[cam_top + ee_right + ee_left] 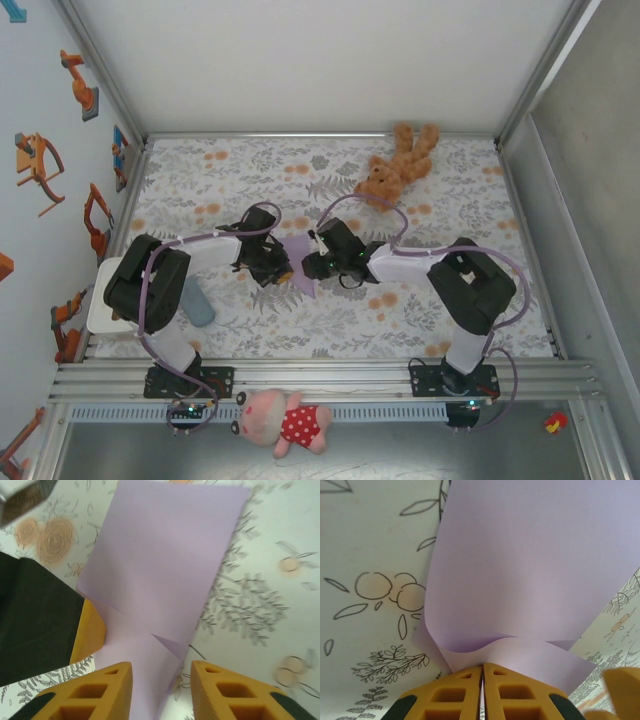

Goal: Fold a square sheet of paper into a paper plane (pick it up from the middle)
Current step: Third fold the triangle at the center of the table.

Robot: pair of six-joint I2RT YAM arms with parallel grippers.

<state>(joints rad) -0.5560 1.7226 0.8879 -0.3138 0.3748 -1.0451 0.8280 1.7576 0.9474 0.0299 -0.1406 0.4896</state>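
From above: a thin pale lilac sheet of paper [300, 270] lying in the middle of the flowery table cloth [250, 170]. Left gripper [272, 268] right at its left side. Right gripper [312, 265] right at its right side. Both very close together. Far off on the right, a fuzzy brown teddy bear [398, 165]. On the near left, a small grey-blue pad [197, 303]. Nearer than the table edge, a soft pink pig toy in a red spotted dress [285, 420].

From the left wrist: yellow fingers [455, 697] of the left gripper [482, 672] squeezed tight together, pinching the near edge of the paper [530, 570]. Paper bent up in a soft curl just past the fingertips, then spread out flat over the cloth.

From the right wrist: yellow fingers [95, 695] of the right gripper [162, 680] held apart, gripping nothing. Near end of the paper [160, 565] loose between them, with a small folded corner. Black and yellow left gripper [87, 630] touching the paper's side.
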